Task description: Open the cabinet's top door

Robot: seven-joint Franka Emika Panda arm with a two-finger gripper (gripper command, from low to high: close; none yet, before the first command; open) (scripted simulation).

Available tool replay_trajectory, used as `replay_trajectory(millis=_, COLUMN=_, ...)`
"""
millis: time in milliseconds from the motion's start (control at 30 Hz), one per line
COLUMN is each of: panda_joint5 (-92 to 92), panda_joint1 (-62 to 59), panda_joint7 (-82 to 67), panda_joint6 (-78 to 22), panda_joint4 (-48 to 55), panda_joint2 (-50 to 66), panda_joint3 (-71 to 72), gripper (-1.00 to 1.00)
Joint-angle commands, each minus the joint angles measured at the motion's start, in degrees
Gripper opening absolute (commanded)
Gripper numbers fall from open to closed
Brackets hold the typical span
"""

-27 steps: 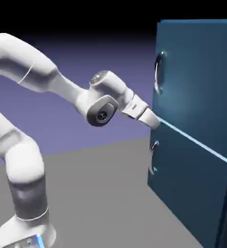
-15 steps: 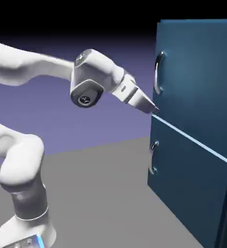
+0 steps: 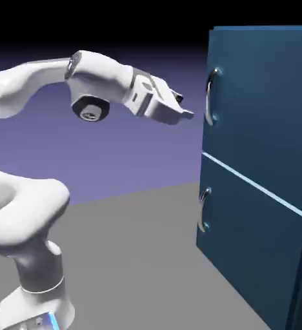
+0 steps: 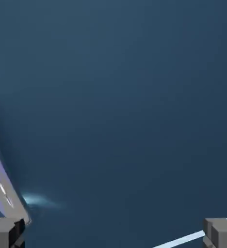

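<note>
Reaching in from the exterior view's left with a jointed white arm (image 3: 102,77), well short of contact. Jaws of the two-finger grey-tipped gripper (image 3: 185,107) spread wide, with nothing held between them; pointing at the tall dark teal-blue cabinet (image 3: 257,251) on the exterior view's right, near the curved silver metal loop handle (image 3: 209,97) of the larger flat blue top door (image 3: 263,109), yet apart from it. In the hand view, showing that handle slanting at the lower left, just beside a fingertip. Closed above the pale blue line (image 3: 257,185), over the shorter lower door (image 3: 250,225) with its smaller curved handle (image 3: 202,209).
</note>
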Motion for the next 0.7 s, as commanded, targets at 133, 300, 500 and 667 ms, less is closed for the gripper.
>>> replay_trajectory(millis=133, panda_joint5=12.5, panda_joint1=-6.9, panda_joint7=-5.1, panda_joint6=-4.0, panda_joint4=1.0, panda_joint2=-6.4, panda_joint3=5.4, gripper=0.00)
replay_trajectory(millis=300, panda_joint5=24.9, panda_joint1=-13.9, panda_joint7=-10.2, panda_joint6=-7.9, panda_joint4=2.1, panda_joint2=-12.8, panda_joint3=10.9, gripper=0.00)
replay_trajectory(millis=500, panda_joint5=39.9, panda_joint1=-22.2, panda_joint7=-16.2, panda_joint6=-12.7, panda_joint4=3.3, panda_joint2=-20.5, panda_joint3=17.4, gripper=0.00)
replay_trajectory(millis=667, panda_joint5=52.3, panda_joint1=-29.1, panda_joint7=-21.3, panda_joint6=-16.6, panda_joint4=4.4, panda_joint2=-27.0, panda_joint3=22.8, gripper=0.00)
